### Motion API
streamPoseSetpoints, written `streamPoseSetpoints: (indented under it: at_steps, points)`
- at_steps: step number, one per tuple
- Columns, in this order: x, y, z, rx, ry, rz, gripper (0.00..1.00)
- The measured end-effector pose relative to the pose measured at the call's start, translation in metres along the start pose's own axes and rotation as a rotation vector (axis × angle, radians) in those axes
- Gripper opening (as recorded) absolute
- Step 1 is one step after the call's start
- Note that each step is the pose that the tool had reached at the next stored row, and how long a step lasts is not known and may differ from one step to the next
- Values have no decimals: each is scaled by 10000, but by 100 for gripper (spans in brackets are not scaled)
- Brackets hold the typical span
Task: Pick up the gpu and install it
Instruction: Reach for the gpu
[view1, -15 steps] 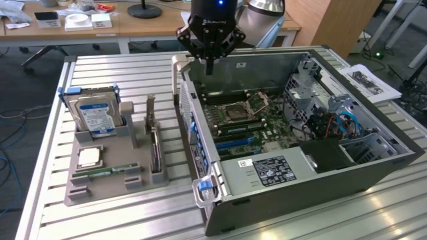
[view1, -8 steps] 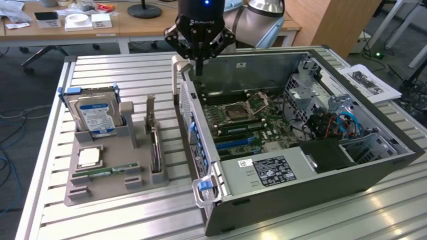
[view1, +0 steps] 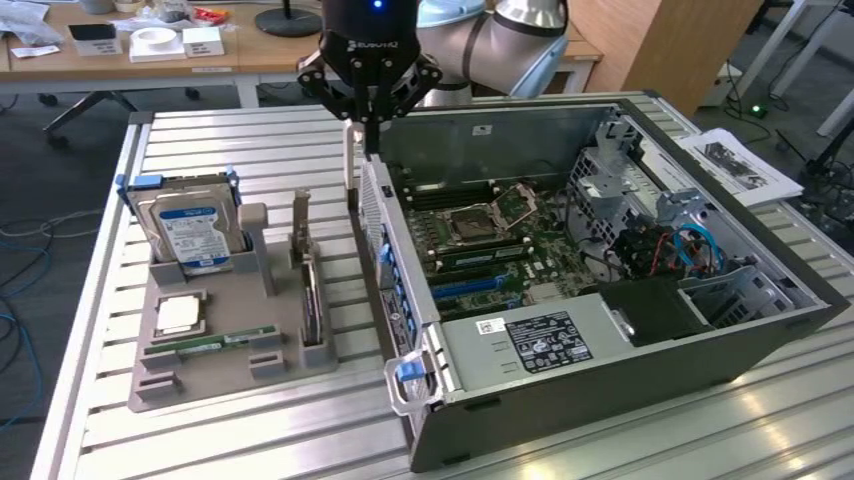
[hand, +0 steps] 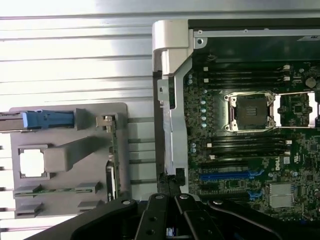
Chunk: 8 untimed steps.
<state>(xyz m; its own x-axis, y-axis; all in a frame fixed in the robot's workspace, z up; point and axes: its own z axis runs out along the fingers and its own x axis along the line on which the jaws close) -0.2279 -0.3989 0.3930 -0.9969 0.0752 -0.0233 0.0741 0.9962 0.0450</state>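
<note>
Gripper (hand: 169, 202), closed on nothing, hangs above the PC case (view1: 641, 390) wall; below, beside it, the gpu (view1: 311, 300) stands in the grey holder (view1: 214, 370), not yet picked.

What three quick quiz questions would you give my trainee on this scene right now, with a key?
1. True or false: the gpu stands on edge in the gray holder.
2. Pick one. The claw hangs above: A the gpu; B the computer case, at its wall beside the holder; C the holder's middle.
3. Short answer: is the claw open or shut?

Key: 1 true. 2 B. 3 shut.
</note>
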Motion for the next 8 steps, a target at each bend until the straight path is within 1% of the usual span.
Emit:
streamPoseSetpoints:
  at_steps: [8]
  points:
    - [280,-20,-6,0,0,2,11]
